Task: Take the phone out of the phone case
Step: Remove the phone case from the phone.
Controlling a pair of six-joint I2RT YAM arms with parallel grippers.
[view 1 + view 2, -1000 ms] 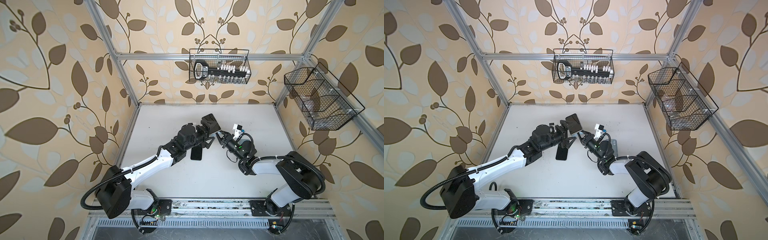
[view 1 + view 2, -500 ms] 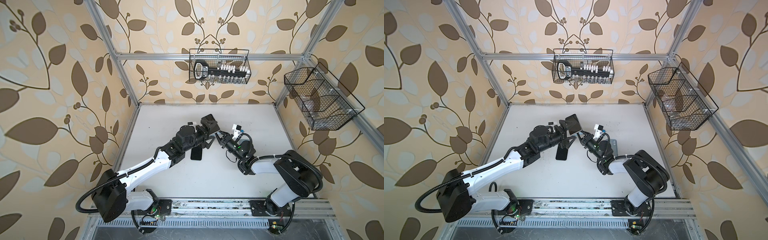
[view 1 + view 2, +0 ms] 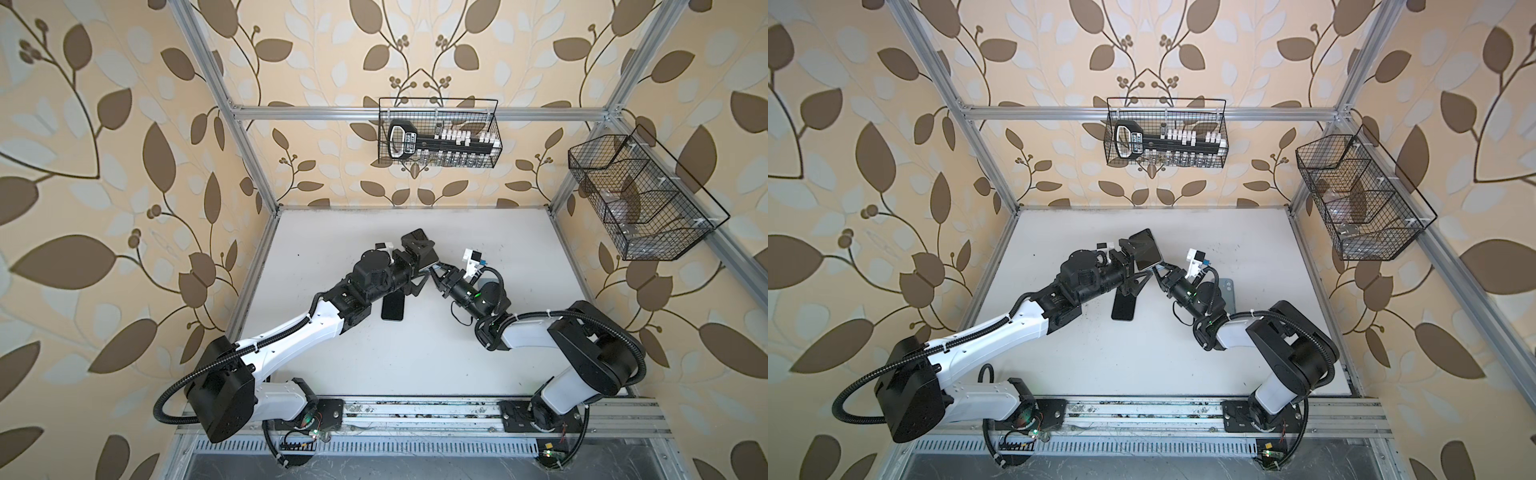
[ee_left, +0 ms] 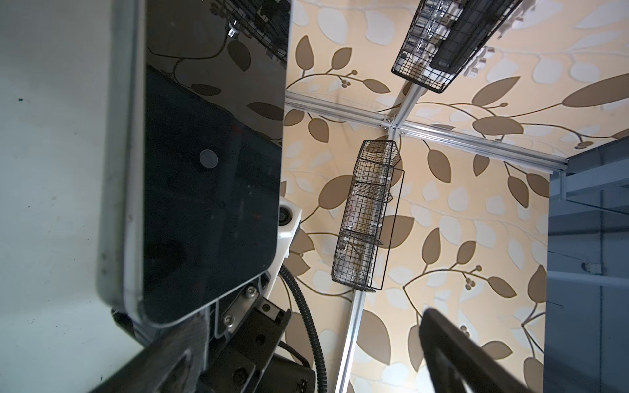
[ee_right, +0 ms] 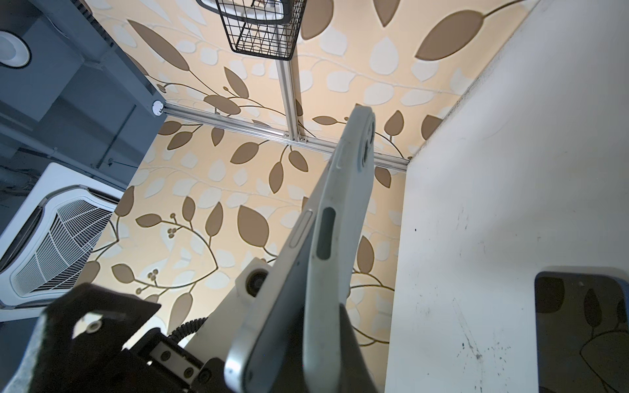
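Peeling step in hand: right claw (image 3: 435,271) pinches the phone case (image 5: 340,238) edge, phone (image 3: 1144,250) aloft over the middle of the surface (image 3: 415,365), not yet free. Left claw (image 3: 420,266) gapes around it and, I'd say, must next clamp the phone and pull.

Both arms stretch forward and inward, wrists raised and nearly meeting; the left gripper (image 3: 417,262) gapes wide while the right gripper (image 3: 435,270) is pinched tight.
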